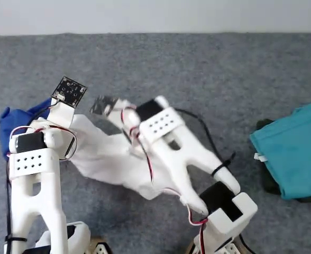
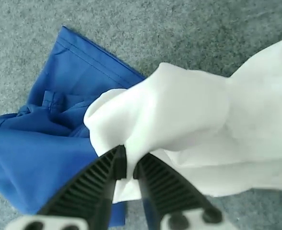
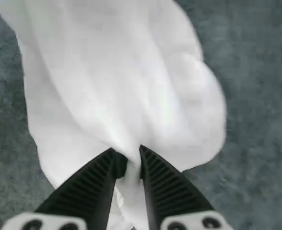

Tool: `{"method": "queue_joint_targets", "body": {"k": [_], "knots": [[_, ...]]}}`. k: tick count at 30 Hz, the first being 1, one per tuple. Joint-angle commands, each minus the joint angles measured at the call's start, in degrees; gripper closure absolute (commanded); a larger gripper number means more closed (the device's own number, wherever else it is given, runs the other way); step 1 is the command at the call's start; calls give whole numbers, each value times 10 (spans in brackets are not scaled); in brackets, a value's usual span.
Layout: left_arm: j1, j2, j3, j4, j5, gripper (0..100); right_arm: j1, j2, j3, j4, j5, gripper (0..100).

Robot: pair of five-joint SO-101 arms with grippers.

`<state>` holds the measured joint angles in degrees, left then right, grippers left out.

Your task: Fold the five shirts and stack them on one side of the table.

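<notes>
**White shirt (image 1: pixel 113 159) pinched by both hands, left-of-middle on the counter (image 1: pixel 208 69)**

So on my feeds the white shirt is one rumpled heap on the grey counter. In the high view it runs slantwise between the two arms, not folded at all.

My left hand (image 2: pixel 130 160) has its fingers squeezed nearly together on a bunched edge of the white cloth. A thick roll of fabric bulges out just past the tips. Behind that bunch is the blue shirt (image 2: pixel 40 143), crumpled, with a hem and a seam showing. From above it sits at the far left of the counter, partly hidden by the left arm (image 1: pixel 36 174) and right up against the white one.

My right hand (image 3: pixel 133 155) is much the same. The fingers are closed with a thin fold of white caught between them, and the rest of the shirt spreads away from the grip over the grey surface. The right arm (image 1: pixel 182 153) leans in diagonally from the near middle toward the shirt's far end.

Over at the right edge there's a teal shirt (image 1: pixel 293 148), folded flat and well apart from the white one. It's lying on a dark item (image 1: pixel 269 180) that peeks out along its near and left sides. I can't tell what that is.
</notes>
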<state>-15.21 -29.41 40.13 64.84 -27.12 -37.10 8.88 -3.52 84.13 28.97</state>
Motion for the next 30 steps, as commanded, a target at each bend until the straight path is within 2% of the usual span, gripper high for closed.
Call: {"method": "queue_joint_targets", "body": {"k": [1,7,15,19,26,30], "knots": [[0,-4,-5,-6,-4,986,34,-7,-120,72,4,988],[1,-4,-5,-6,-4,986,65,-7,-246,187,3,988],[2,-4,-4,-6,-4,986,74,-14,-181,182,2,987],[2,-4,-4,-6,-4,986,77,-14,-72,131,3,987],[2,-4,-3,-6,-4,986,77,-14,163,-56,3,986],[2,-4,-3,-6,-4,986,77,-14,235,-116,3,922]]}}
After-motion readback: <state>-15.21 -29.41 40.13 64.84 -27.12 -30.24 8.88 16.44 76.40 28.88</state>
